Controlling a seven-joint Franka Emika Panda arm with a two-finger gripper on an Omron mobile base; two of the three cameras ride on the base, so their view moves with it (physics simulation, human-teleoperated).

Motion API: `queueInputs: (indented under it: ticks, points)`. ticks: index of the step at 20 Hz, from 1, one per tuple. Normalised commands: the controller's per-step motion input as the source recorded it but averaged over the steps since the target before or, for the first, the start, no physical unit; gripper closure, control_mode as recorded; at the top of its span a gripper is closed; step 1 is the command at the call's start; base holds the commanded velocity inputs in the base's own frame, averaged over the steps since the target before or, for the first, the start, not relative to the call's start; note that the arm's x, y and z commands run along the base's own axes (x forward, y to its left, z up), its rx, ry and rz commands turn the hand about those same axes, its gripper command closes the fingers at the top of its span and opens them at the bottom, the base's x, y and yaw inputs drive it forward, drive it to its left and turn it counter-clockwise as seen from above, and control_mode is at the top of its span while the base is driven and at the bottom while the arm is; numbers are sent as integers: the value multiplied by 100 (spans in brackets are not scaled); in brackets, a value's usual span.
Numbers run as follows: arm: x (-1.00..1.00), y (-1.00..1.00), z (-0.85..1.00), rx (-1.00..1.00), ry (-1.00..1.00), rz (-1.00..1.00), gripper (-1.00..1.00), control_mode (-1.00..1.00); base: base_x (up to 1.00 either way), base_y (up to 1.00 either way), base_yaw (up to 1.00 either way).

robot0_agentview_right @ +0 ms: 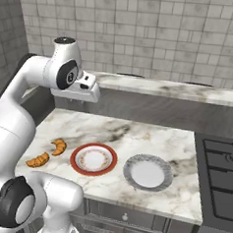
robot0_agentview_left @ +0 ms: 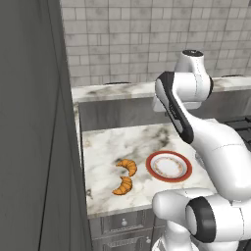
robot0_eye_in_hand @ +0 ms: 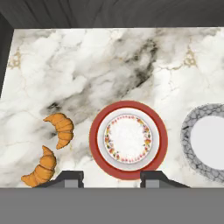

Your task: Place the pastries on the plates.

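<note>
Two golden croissant pastries lie side by side at the left of the marble counter, one just behind the other. To their right sits the red-rimmed plate, bare. Further right stands the grey-blue plate, bare too. My gripper hangs high above the counter and looks straight down, its fingertips wide apart either side of the red-rimmed plate's near edge. It is open with nothing between its fingers.
A dark tall panel walls the counter's left side. A black stove adjoins the counter on the right. Behind runs a raised marble ledge below a tiled wall. Bare marble lies behind the plates.
</note>
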Motion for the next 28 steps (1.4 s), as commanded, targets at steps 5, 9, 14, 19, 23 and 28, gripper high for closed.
queueInputs:
  ticks: [5,9,14,19,23,28]
  points:
    - [34,27,-24,1,-2,1,-100,-100,0,0,0]
    - [10,59,-24,0,0,0,-100,-100,0,0,0]
    - [23,50,-48,1,-2,1,-100,-100,0,0,0]
    - [19,19,-39,8,-5,2,-100,-100,0,0,0]
    - [-13,43,-41,4,-2,1,-100,-100,0,0,0]
    - [-11,37,-33,0,6,1,-100,-100,0,0,0]
